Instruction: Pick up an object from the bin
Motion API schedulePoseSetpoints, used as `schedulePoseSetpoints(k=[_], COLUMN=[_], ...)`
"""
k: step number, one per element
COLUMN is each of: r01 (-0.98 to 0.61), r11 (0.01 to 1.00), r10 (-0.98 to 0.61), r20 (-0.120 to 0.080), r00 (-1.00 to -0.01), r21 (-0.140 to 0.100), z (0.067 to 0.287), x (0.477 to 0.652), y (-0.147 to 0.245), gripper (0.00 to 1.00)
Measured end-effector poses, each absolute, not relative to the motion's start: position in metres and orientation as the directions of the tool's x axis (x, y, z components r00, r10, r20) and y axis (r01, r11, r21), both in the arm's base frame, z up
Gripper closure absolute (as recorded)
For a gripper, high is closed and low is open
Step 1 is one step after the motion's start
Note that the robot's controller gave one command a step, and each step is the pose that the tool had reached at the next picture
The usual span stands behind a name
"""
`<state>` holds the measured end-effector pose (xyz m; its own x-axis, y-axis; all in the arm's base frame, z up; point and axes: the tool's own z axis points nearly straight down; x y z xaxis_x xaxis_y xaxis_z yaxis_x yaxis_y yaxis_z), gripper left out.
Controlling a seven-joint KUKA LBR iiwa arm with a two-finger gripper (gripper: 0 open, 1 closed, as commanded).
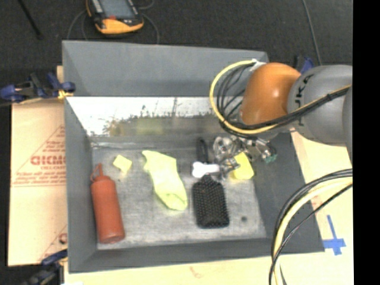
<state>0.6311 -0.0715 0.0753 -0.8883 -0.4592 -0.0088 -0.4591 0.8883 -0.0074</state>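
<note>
Sm. yellow block (243, 170), right side of bin (142, 221) floor, twd back.

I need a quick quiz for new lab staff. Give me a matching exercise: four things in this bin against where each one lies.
Things
1. red bottle
2. yellow-green cloth
3. black mesh pad
4. small pale yellow block

Places
A. middle of the bin floor
B. lying along the left wall
C. back left of the floor, beside the bottle's cap
D. right of centre, just in front of the gripper

Pairs: 1-B, 2-A, 3-D, 4-C
</note>
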Motion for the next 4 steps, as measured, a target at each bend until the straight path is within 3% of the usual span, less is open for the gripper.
schedulePoseSetpoints(k=[2,3,4], r01=[-0.470,-0.599,-0.424], r11=[0.883,0.801,0.905], r10=[-0.470,-0.599,-0.424], r20=[-0.009,0.009,-0.005], r00=[-0.883,-0.801,-0.905], r21=[-0.008,-0.003,-0.001], z=[0.075,0.074,0.212], x=[0.631,0.648,0.617], y=[-0.072,-0.062,-0.063], gripper=[1.00,1.00,1.00])
